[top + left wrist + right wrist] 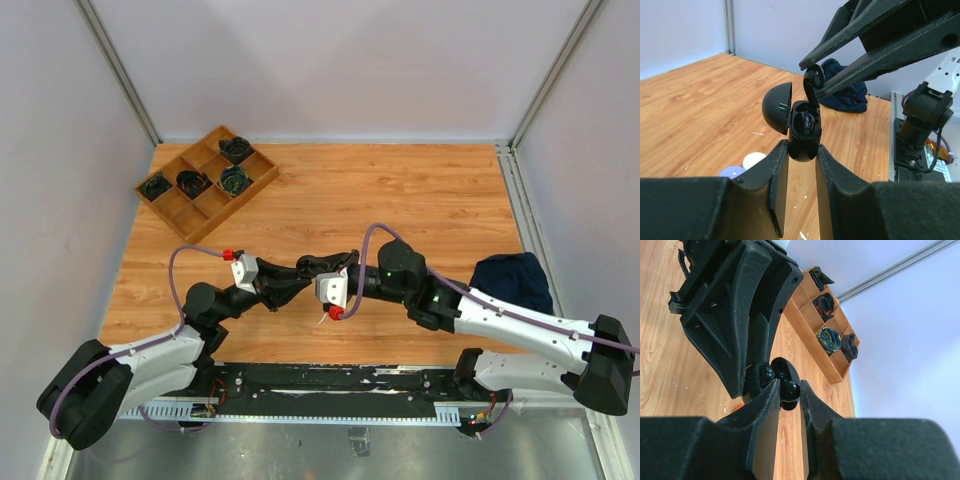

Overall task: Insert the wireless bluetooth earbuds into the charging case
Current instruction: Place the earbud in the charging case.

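My left gripper is shut on the bottom of a black charging case, held upright with its domed lid swung open to the left. One black earbud sits inside it. My right gripper comes in from above and is shut on a second black earbud, whose stem reaches down to the case's open top. In the right wrist view that earbud sits between my right gripper's fingers, with the case just behind. From above, both grippers meet over the table's near middle.
A wooden compartment tray with rolled-up dark cloth items stands at the far left. A dark blue cloth lies at the right edge. A white round case and a pale purple one lie on the table below my left gripper.
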`<move>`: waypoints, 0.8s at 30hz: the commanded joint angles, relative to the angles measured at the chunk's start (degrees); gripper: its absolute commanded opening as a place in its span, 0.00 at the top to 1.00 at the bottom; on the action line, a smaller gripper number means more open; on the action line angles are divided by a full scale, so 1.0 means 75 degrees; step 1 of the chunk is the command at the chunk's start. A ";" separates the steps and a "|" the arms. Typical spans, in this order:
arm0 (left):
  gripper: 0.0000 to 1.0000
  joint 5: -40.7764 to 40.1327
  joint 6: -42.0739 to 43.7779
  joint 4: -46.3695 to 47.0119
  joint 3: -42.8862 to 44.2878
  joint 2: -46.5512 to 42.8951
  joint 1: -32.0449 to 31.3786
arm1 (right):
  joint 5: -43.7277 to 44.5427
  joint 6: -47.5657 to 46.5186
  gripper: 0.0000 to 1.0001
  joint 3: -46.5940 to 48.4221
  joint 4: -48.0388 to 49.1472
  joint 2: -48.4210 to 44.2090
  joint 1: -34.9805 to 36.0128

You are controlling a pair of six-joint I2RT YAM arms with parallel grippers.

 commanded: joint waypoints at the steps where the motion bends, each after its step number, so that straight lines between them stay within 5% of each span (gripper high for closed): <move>1: 1.00 0.0158 -0.0014 0.0389 0.0015 -0.0127 0.0038 | -0.0090 -0.0149 0.79 -0.0151 0.0441 0.0023 0.0144; 24: 1.00 -0.0052 -0.0556 0.0739 -0.0065 -0.0279 0.0038 | 0.0050 0.0000 0.75 -0.0558 0.0577 -0.0126 0.0327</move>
